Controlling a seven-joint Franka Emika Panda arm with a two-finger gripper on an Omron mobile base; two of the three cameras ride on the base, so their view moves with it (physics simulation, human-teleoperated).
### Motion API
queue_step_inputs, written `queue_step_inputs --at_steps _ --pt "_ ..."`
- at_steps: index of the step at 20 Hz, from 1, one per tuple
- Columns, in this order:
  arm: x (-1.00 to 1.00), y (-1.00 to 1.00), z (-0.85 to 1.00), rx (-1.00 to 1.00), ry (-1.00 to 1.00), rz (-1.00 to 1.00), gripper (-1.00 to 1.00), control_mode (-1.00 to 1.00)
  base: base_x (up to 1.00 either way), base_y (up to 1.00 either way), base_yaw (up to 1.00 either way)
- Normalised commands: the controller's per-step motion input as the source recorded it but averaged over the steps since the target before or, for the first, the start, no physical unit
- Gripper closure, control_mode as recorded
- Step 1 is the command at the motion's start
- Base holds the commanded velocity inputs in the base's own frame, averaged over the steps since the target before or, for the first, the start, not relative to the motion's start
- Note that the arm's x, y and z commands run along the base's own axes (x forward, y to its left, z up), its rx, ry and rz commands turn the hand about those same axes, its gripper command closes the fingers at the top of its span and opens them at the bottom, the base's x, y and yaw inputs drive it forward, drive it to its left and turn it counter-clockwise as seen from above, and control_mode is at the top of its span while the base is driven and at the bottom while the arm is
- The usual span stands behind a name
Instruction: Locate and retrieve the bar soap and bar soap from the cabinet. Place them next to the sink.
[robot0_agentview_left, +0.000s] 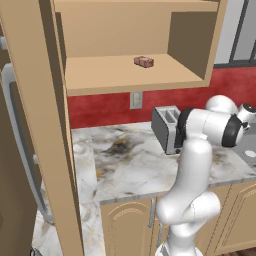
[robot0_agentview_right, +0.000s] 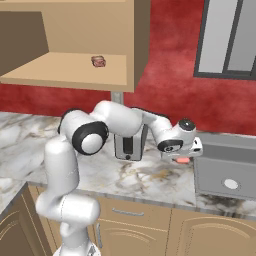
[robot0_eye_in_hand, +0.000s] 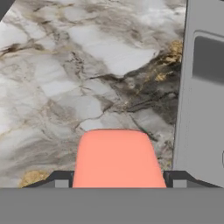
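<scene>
The end effector (robot0_agentview_right: 183, 159) hangs over the marble counter (robot0_agentview_left: 135, 165), just left of the sink (robot0_agentview_right: 225, 167), and it is clamped on the pink soap (robot0_eye_in_hand: 117, 158). In the hand view the flat salmon bar sits between the two dark tips, one on each side edge, with its rounded front end jutting out over the stone and the sink's grey rim close by on one side. From the right base view a sliver of pink shows under the hand.

The brown soap (robot0_agentview_left: 144, 61) lies on the shelf of the open cabinet (robot0_agentview_left: 192, 35), near the middle of the board and well apart from the walls. It looks blocky and mottled.

Handling, as a judgement: both bars are small and light, so weight is no issue. They are stiff enough to take a firm squeeze, but smooth soap is slippery, and the pink one's rounded edges give the tips little flat surface, so it could squirt out if gripped off centre. The present hold across the width looks sound. For the brown bar, the straighter sides suit a pinch across the short dimension, taken from above or from the front with room to clear the shelf. Neither bar should break if set down low.

No brand, label or writing can be read on the soaps, the toaster (robot0_agentview_left: 167, 129) or the cabinet.
</scene>
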Motion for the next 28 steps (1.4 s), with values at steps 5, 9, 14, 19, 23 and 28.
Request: queue_step_inputs --at_steps 5,9,14,19,23,28 --pt "0.15 -0.13 -0.22 -0.04 0.0 0.03 1.0 -1.0 0.0 0.0 0.0" --pt "0.21 -0.05 -0.28 -0.03 0.0 0.02 1.0 -1.0 0.0 0.0 0.0" --pt "0.2 -0.02 -0.28 -0.02 0.01 0.02 1.0 -1.0 0.0 0.0 0.0" --pt "0.13 0.0 -0.08 0.0 0.01 0.01 1.0 -1.0 0.0 0.0 0.0" --pt "0.1 0.0 -0.08 0.0 0.01 0.01 -1.0 -1.0 0.0 0.0 0.0" --pt "0.01 0.0 -0.04 0.0 0.01 0.0 -1.0 -1.0 0.0 0.0 0.0"
